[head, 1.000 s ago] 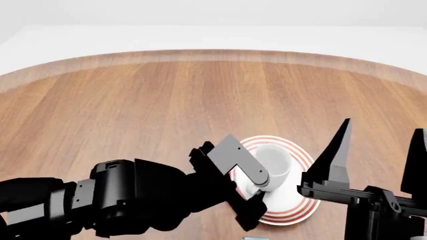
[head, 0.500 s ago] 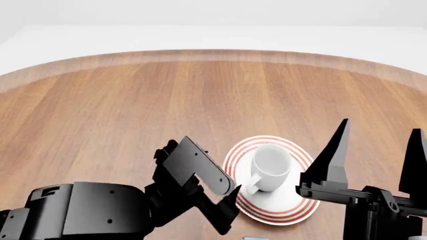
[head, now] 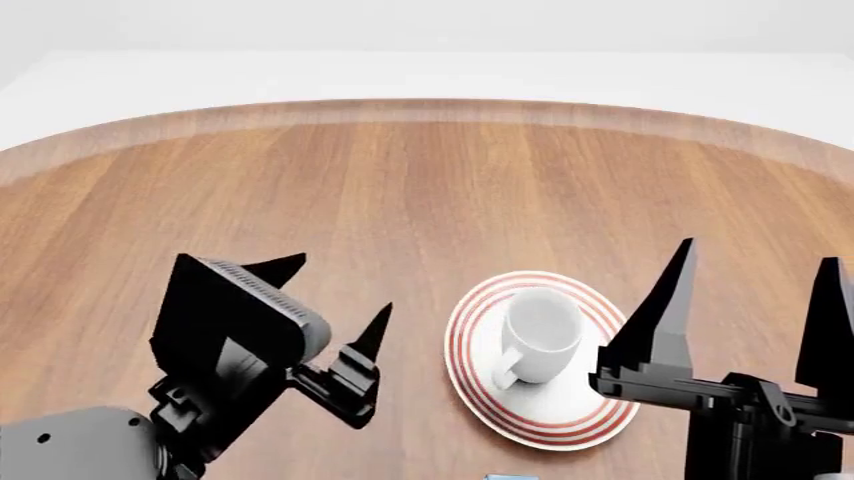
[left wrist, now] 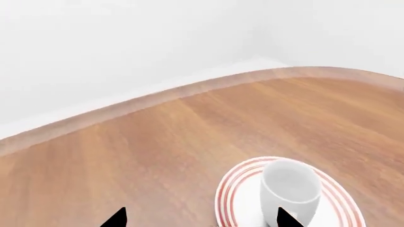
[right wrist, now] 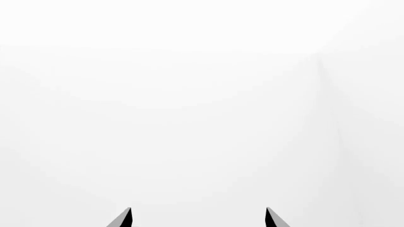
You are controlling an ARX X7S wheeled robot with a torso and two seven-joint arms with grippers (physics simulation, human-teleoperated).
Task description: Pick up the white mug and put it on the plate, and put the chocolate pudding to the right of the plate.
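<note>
The white mug (head: 538, 335) stands upright on the plate (head: 461, 340), its handle toward the near left. Nothing grips it. My left gripper (head: 334, 295) hovers open and empty to the left of the plate, apart from it. In the left wrist view the mug (left wrist: 290, 187) and the red-ringed plate (left wrist: 230, 189) lie ahead of the left gripper (left wrist: 202, 218). My right gripper (head: 758, 262) stands open to the right of the plate, fingers pointing up. The right gripper (right wrist: 198, 216) faces only white wall. Only a light blue sliver of the chocolate pudding (head: 501, 477) shows at the bottom edge.
The round wooden table (head: 400, 190) stretches far behind the plate, and its curved back edge (head: 427, 108) meets a white floor and wall. My left arm's black body (head: 80, 445) fills the near left corner.
My left gripper has let go of the mug and drawn back to the left, away from the plate. The mug stays upright on the plate. The right arm has not moved.
</note>
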